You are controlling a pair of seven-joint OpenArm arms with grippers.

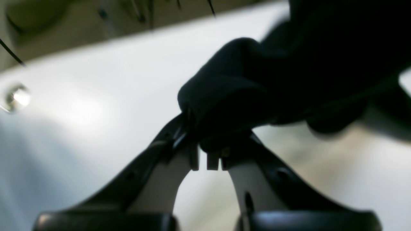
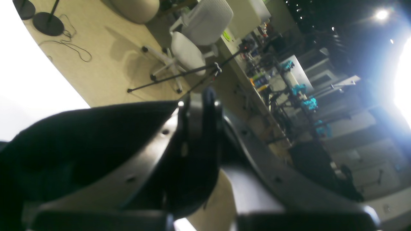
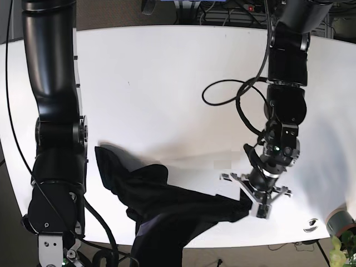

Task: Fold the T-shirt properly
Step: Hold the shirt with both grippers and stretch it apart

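The black T-shirt (image 3: 167, 206) is held up crumpled above the white table (image 3: 167, 83) between my grippers, and part of it is lifted toward the base camera. My left gripper (image 3: 253, 203) is shut on its right corner. The left wrist view shows the fingertips (image 1: 192, 150) pinched on a dark fold of the T-shirt (image 1: 257, 89) well above the table (image 1: 96, 96). In the right wrist view my right gripper (image 2: 200, 106) is shut on black T-shirt cloth (image 2: 80, 138). In the base view that gripper is out of frame, below the bottom edge.
A small silver disc (image 3: 310, 225) sits near the table's front right corner, also seen as a bright disc (image 1: 17, 96) in the left wrist view. Cables (image 3: 233, 94) loop beside the left arm. A plant pot (image 3: 340, 222) stands off the corner. A chair (image 2: 196, 35) and tripod stand beyond the table.
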